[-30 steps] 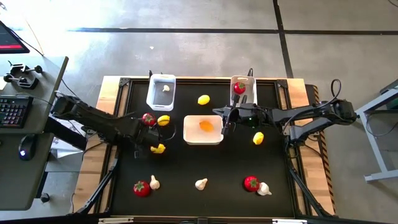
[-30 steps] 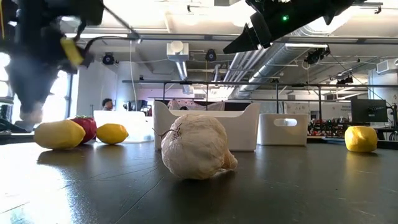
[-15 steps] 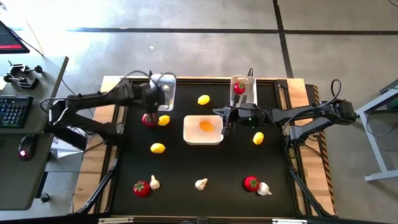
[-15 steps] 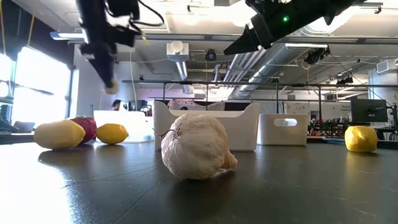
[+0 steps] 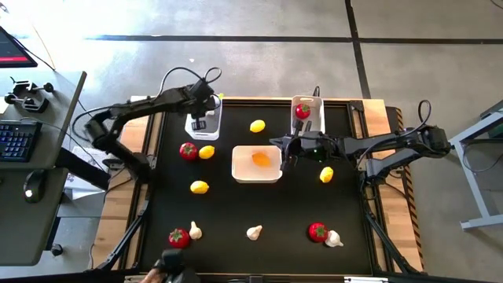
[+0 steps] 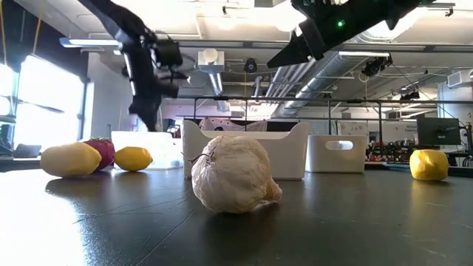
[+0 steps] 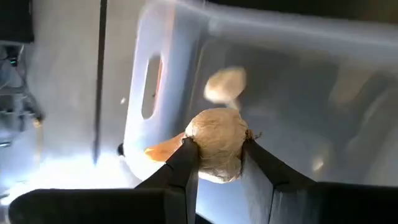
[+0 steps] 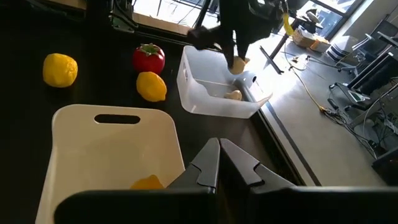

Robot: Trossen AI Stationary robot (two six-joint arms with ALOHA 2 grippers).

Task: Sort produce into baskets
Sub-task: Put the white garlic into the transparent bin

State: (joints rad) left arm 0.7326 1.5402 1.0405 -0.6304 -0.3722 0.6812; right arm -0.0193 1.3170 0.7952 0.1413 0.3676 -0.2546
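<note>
The matte black tabletop (image 5: 236,212) is framed by pale wood at its side edges. Three smooth white plastic baskets are set toward its far edge: a wide, squarish basket (image 5: 256,164) near the middle holding an orange oval piece (image 5: 260,158), a left basket (image 5: 203,116) at the far-left part, and a narrow basket (image 5: 307,112) at the far-right part holding a red fruit (image 5: 302,111); both outer baskets have their long axes running from far to near edge.

The left gripper (image 7: 216,167) is held above the left basket, its fingers (image 7: 186,163) partly closed on a garlic bulb (image 7: 217,144), a whitish, papery, rounded bulb pinched across its width. A second garlic bulb (image 7: 225,84) is seen lying inside that basket below.

The right gripper (image 8: 219,163) is poised over the right rim of the wide basket, its fingers pressed together on nothing.

Loose produce is scattered over the tabletop: glossy red round fruits with green tops, yellow lemon-like ovals, and knobbly garlic bulbs along the near edge, one (image 6: 234,174) close to the low camera.
</note>
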